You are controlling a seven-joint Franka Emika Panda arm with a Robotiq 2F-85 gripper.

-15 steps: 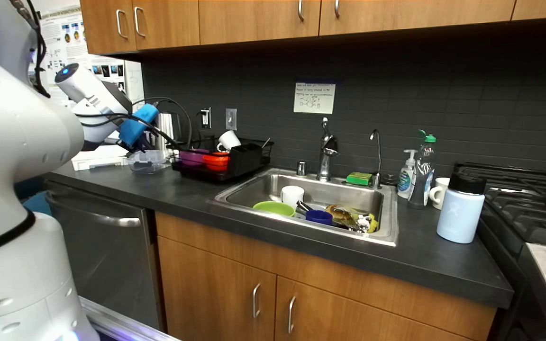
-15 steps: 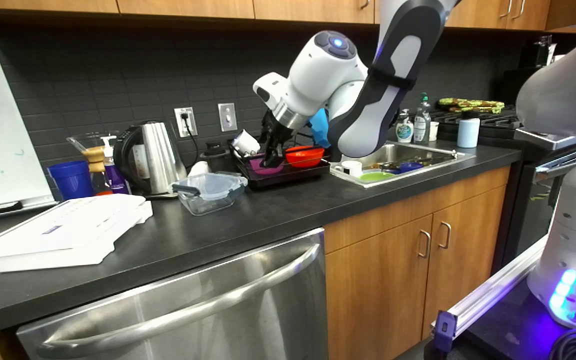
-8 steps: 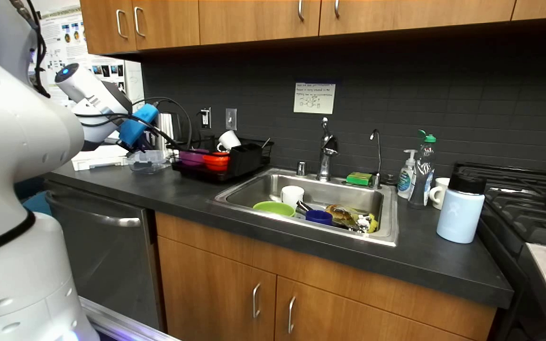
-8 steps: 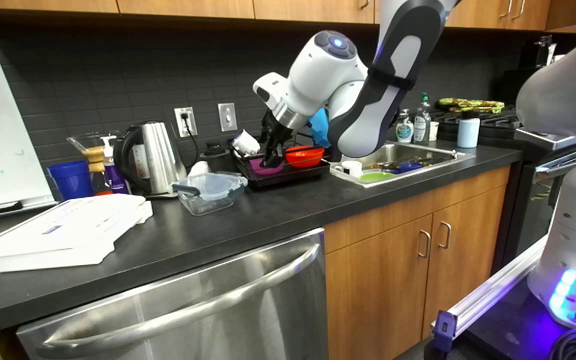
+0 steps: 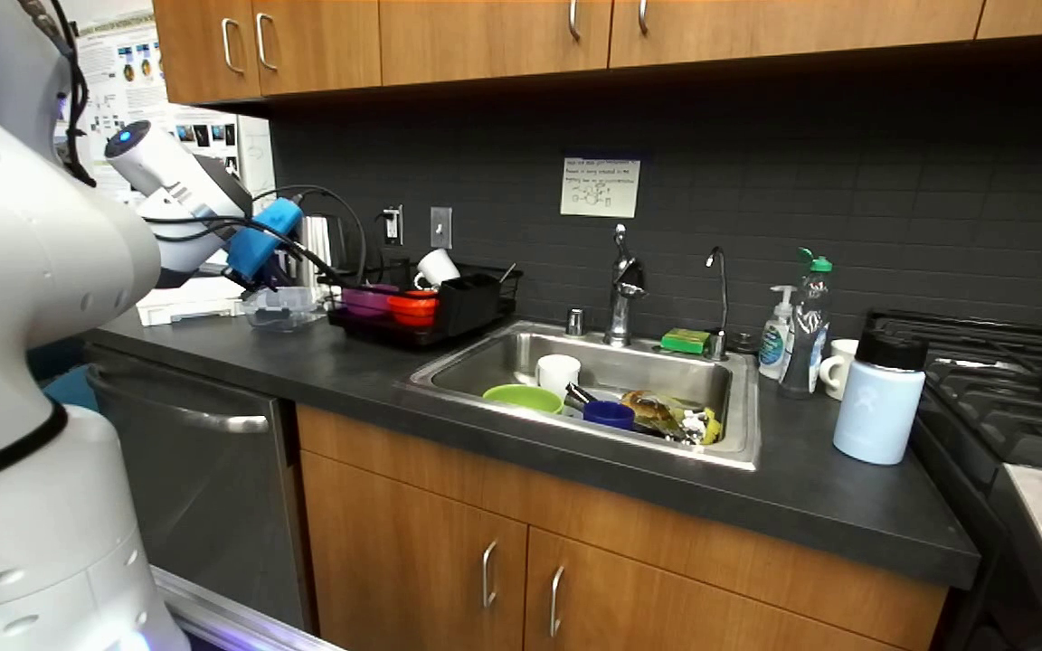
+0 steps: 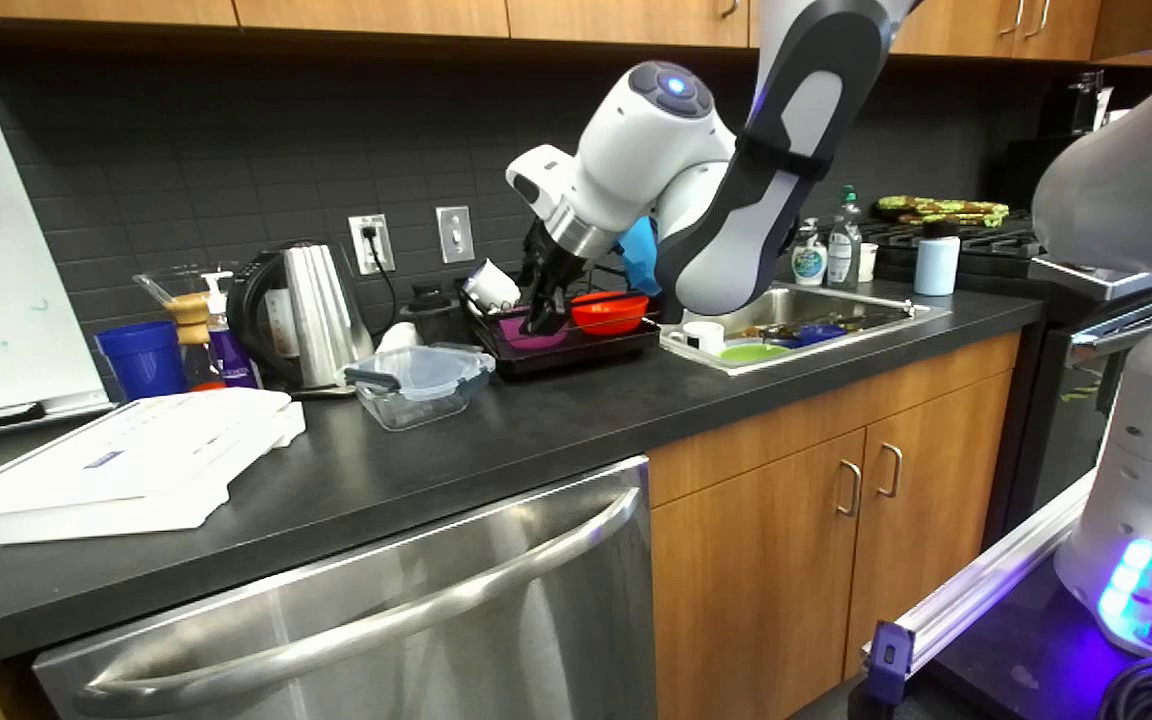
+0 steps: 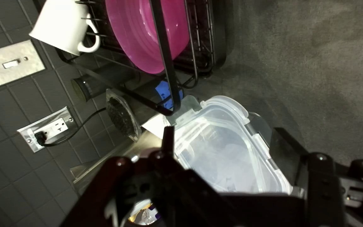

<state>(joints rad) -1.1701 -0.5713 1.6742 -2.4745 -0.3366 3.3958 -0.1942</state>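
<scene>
Over the counter (image 6: 541, 430), your pincer (image 7: 227, 140) stands wide, near the clear lidded box (image 6: 424, 388); the pink bowl (image 7: 137, 34) sits in the rack (image 6: 581, 357).

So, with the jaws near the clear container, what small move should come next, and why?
Probably a short, slow advance toward the clear container, jaws open: in the wrist view its lid shows between the parted jaws, and I see nothing gripped. Slow because the dish rack appears close to one jaw there, though depth is hard to judge.
</scene>
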